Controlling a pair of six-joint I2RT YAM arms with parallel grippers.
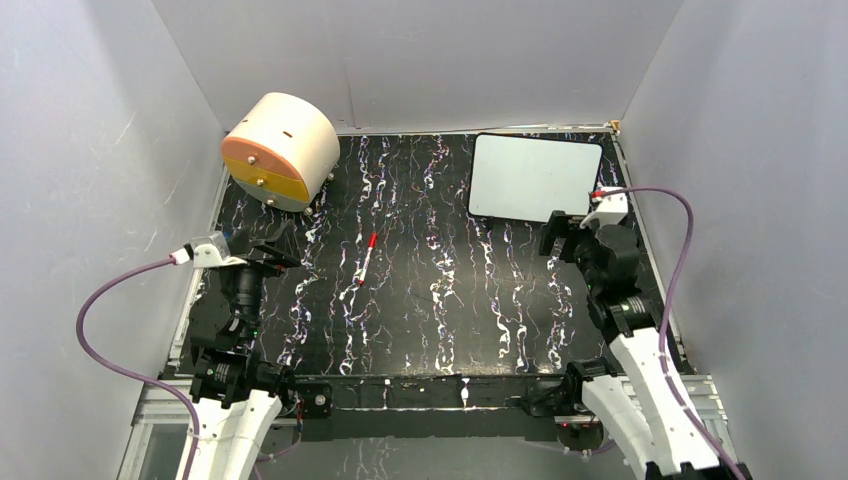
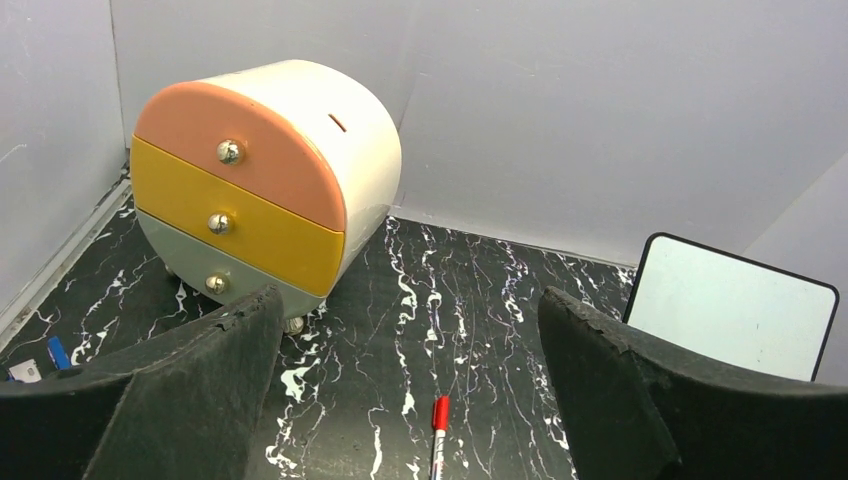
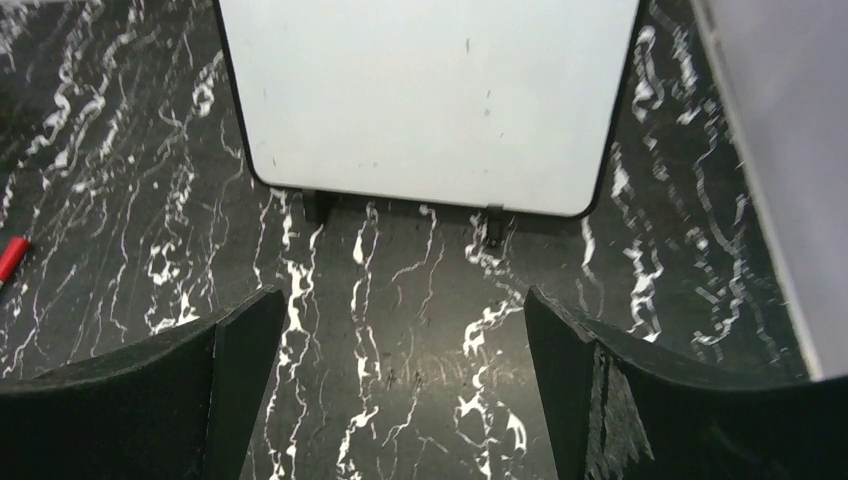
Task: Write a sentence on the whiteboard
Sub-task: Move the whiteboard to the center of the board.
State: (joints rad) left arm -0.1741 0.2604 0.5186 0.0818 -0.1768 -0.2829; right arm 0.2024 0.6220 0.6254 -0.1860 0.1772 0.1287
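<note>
Both grippers gape wide and hold nothing; the whiteboard (image 1: 535, 177) sits at 1 o'clock on the black marbled table (image 1: 450, 300).

The left gripper (image 2: 410, 300) hangs at 9 o'clock with its fingers (image 2: 215, 370) fully spread, touching nothing and facing the beige three-drawer drum (image 1: 280, 150) at 11 o'clock. The right gripper (image 3: 400, 300) is at 3 o'clock, just short of the whiteboard's near edge, with its fingers (image 3: 600, 390) equally far apart and clear of the board. The board's face is plain white apart from a few faint specks, and two small dark feet show under its near edge. A red-capped marker (image 1: 366, 256) lies on the table between the arms, toward 9 o'clock from centre.
</note>
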